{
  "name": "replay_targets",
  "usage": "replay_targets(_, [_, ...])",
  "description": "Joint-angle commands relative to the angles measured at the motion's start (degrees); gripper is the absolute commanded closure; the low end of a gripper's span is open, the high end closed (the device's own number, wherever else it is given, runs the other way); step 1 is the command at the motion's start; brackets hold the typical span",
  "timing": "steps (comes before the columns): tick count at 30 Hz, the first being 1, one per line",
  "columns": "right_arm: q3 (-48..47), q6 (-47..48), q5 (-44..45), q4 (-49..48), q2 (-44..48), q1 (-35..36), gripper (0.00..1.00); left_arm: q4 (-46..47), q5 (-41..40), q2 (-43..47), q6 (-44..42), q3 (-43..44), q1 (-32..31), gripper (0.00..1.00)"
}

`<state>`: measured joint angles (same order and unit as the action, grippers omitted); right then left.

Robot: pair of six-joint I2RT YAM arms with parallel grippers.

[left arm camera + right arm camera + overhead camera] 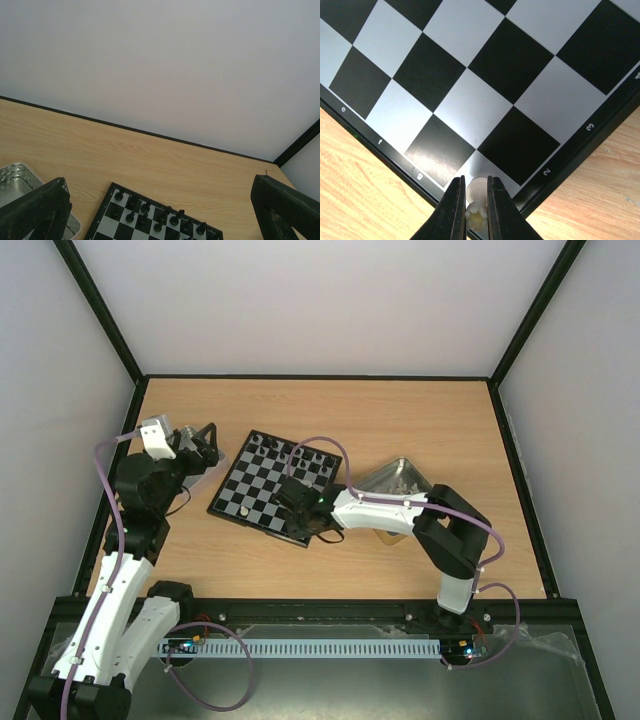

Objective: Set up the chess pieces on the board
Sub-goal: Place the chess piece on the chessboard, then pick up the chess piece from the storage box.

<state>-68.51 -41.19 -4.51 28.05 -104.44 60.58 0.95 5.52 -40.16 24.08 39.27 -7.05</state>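
Note:
The board (pixel 262 492) lies left of centre on the wooden table. Black chess pieces (pixel 268 448) fill its two far rows, and a lone white piece (pixel 246 511) stands near its front left corner. My right gripper (pixel 298 504) is over the board's near right corner. In the right wrist view it (pixel 476 192) is shut on a white rook (pixel 479 204) standing upright on the light corner square by the "2" mark. My left gripper (pixel 205 443) is open and empty, held above the table left of the board (pixel 114 226), with nothing between its fingers (pixel 37 210).
A silver metal tray (pixel 398 478) holding white pieces sits right of the board, partly under my right arm. Another silver tray (pixel 14 176) lies under my left gripper. Black frame rails and white walls enclose the table.

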Motion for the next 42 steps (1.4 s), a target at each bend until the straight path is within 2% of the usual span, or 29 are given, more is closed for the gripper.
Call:
replay_targets(1, [1.55,0.34,-1.0,4.11,1.65,0.73,0.95,1.07,-0.33,0.61,0.18,-0.4,0.4,0.01])
replay_targets(5, [1.62,0.54,-1.58,3.84,1.32,0.73,0.92,0.99,-0.38,0.53,0.14,-0.41,0.39,0.01])
replay_targets(11, [-1.41,-0.04,1.86,3.55,2.24,0.68,0.7,0.98,-0.42,0.51,0.18,-0.41,0.46,0.01])
replay_targets(15, [-3.34,-1.38,6.38,2.47,4.17,0.22,0.64,0.99,-0.42,0.42,0.12,-0.4,0.5,0.01])
replay_targets(21, [0.22,-3.19,11.13,-0.26,11.17,-5.94,0.63,0.82,-0.55,0.53,0.09,-0.27,0.46,0.01])
replay_targets(25, [5.9,-3.7,14.4,-0.83,17.65,-14.62,0.62,0.81,-0.44,0.58,0.18,-0.25,0.46,0.01])
replay_targets(29, [11.92,-2.74,12.75,-1.17,22.96,-25.9,0.64,0.81,-0.29,0.61,0.18,-0.39,0.46,0.01])
replay_targets(31, [14.18,-1.36,10.74,-1.16,22.95,-31.29,0.66,0.9,-0.27,0.62,0.17,-0.39,0.46,0.01])
replay_targets(34, [16.41,0.95,7.19,-2.05,21.21,-35.79,0.72,0.85,-0.24,0.54,0.16,-0.42,0.46,0.0])
replay_targets(38, [17.7,2.78,4.73,-3.95,18.13,-38.48,0.75,0.9,-0.33,0.5,0.18,-0.41,0.46,0.0])
replay_targets(42, [16.23,4.54,3.74,-4.71,13.83,-38.91,0.72,0.98,-0.19,0.23,0.14,-0.42,0.46,0.01])
